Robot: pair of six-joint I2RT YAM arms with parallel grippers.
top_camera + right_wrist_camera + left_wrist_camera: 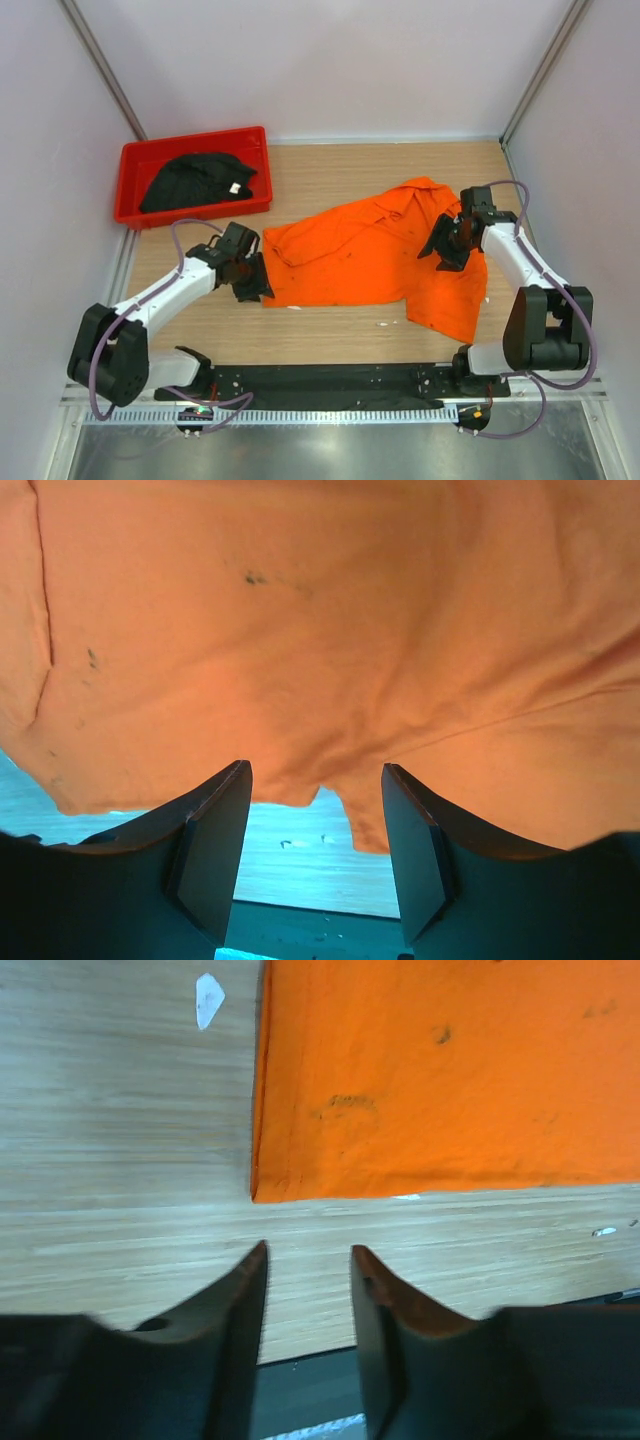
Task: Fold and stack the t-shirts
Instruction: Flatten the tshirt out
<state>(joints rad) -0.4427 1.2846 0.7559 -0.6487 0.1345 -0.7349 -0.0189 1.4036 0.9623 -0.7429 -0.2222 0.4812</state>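
Across the middle of the pale wooden table (330, 335) I see the plain bright orange cloth t-shirt (365, 255) spread out and rumpled, its right part bunched and hanging down toward the near edge. My left gripper (258, 288) sits low at the shirt's left edge. From its wrist camera, a neat hemmed corner of the orange fabric lies just beyond the fingertips and apart from them. The jaws stand a narrow way apart with only bare wood between them, holding nothing. My right gripper (442, 250) is over the shirt's right part, near the notch in the near edge of the cloth. Its wrist camera is filled with orange fabric, and a loose edge dips to the level of the fingertips. Those jaws are parted fairly wide with table showing through the gap, and I cannot tell whether the tips touch the cloth. At the far left, the crumpled black cloth t-shirt (195, 182) lies inside the red rectangular plastic bin (128, 190), its small white tag (236, 187) facing up, well apart from both arms.
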